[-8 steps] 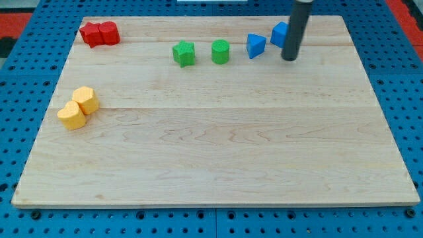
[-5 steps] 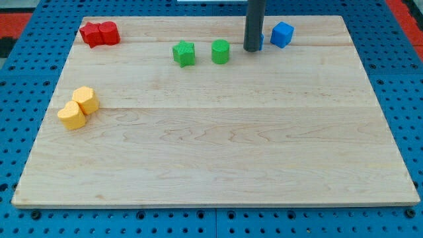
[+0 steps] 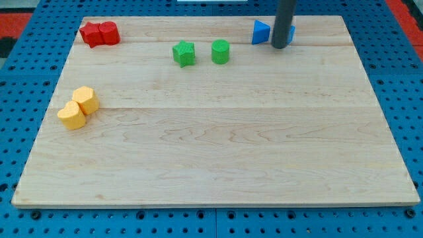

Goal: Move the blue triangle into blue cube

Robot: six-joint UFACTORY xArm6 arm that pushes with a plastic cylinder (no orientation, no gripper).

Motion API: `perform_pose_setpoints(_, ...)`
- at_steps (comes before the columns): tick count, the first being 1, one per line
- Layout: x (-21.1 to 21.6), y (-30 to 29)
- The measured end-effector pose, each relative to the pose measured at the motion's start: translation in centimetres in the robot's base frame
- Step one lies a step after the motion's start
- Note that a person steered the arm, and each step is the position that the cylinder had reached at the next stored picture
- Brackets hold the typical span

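1. Camera view shows a pale wooden board lying on a blue pegboard surface, with small coloured blocks scattered along its far edge and left side.
2. The arm ends in a straight dark rod with no claw at all, so nothing opens or closes and nothing is gripped; the rod stands upright at the far right part of the board.
3. My tip rests on the board just right of the blue triangle and directly in front of the blue cube.
4. The blue triangle sits near the far edge, just to the left of the rod, with a narrow gap between them.
5. The blue cube is mostly hidden behind the rod; only a thin blue sliver shows at the rod's right side, so whether it touches the triangle cannot be told.
6. Left of the triangle, and apart from it, stand a green cylinder and a green star-shaped block, set side by side with a small gap.
7. At the far left corner two red blocks sit pressed together.
8. On the left side, nearer the camera, two yellow blocks touch each other.
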State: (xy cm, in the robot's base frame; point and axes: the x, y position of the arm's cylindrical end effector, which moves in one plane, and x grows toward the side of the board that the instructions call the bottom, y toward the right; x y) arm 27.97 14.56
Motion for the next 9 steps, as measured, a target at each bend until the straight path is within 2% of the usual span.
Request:
perform_pose_setpoints(1,-0.3,0.0)
perform_pose_setpoints(2,2.3,-6.5)
perform_pose_setpoints(3,-0.3,-11.6)
perform_pose_setpoints(4,-3.7,-10.4)
perform_pose_setpoints(6,-4.0,-6.0)
perform_pose_setpoints(9,-4.0,-6.0)
